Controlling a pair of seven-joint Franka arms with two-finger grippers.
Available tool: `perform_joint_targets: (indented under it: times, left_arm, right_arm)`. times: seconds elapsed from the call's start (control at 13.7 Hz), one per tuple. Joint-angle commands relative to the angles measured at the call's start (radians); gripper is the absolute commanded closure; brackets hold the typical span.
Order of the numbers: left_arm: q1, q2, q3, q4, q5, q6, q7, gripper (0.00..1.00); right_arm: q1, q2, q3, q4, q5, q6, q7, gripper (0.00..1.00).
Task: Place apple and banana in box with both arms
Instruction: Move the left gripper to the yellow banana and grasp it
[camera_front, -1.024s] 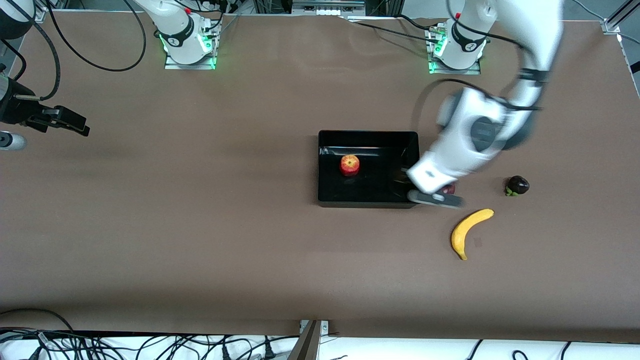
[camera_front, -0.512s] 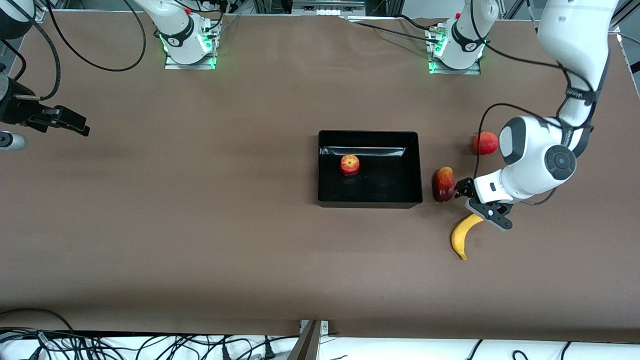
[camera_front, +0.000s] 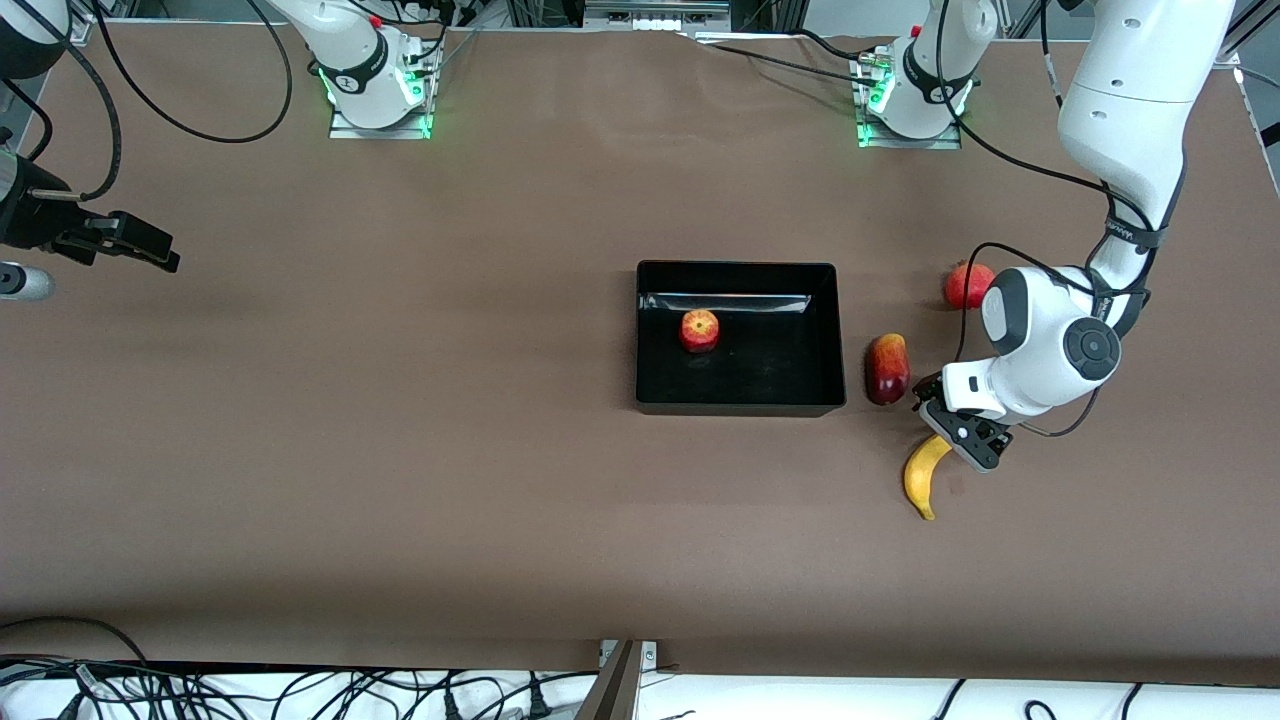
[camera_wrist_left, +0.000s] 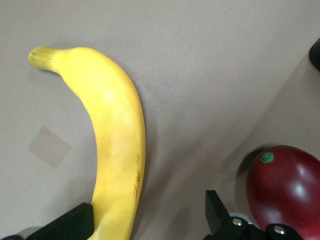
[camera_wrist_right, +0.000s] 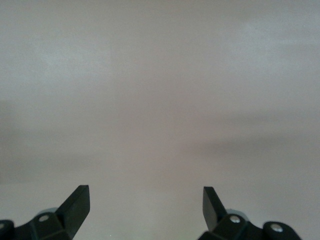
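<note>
At the 9 o'clock edge of the front view, the right gripper (camera_front: 140, 247) waits over bare table (camera_front: 400, 450) at the right arm's end, well apart from every fruit; its wrist view shows the 2 fingers (camera_wrist_right: 75, 202) spread wide with nothing between them.

Near the middle sits the box (camera_front: 738, 405), a black low-walled tray. The apple (camera_front: 699, 330) rests inside it, toward the box's 9 o'clock side, touching no wall.

At the box's 3 o'clock, just beside its wall on the table, lies an elongated dark red-and-orange fruit (camera_front: 887, 368). At that fruit's 1 o'clock, a plain red round fruit (camera_front: 966, 286) stands partly hidden by the left arm.

The left gripper (camera_front: 958, 428) hangs low over the upper end of the banana (camera_front: 923, 476), at the dark fruit's 4 o'clock. Its fingers (camera_wrist_left: 67, 224) are released and wide apart, straddling the banana's body without pinching it. The banana lies on the table, outside the box, at the box's 4 o'clock, its curved length running down toward 6 o'clock, nearer to the front camera than the other fruits. A small pale patch (camera_wrist_left: 49, 147) marks the table just beside it.
</note>
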Motion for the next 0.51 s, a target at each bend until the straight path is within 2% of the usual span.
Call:
perform_joint_targets:
  times: [0.0, 0.44]
  left_arm:
    - [-0.001, 0.006, 0.002, 0.017, 0.016, 0.004, 0.005, 0.00]
    - [-0.007, -0.026, 0.001, 0.017, 0.016, 0.003, 0.004, 0.00]
  right_arm:
    - [-0.011, 0.008, 0.010, 0.023, -0.001, -0.021, -0.014, 0.00]
    - [-0.011, 0.008, 0.010, 0.023, 0.000, -0.024, -0.011, 0.00]
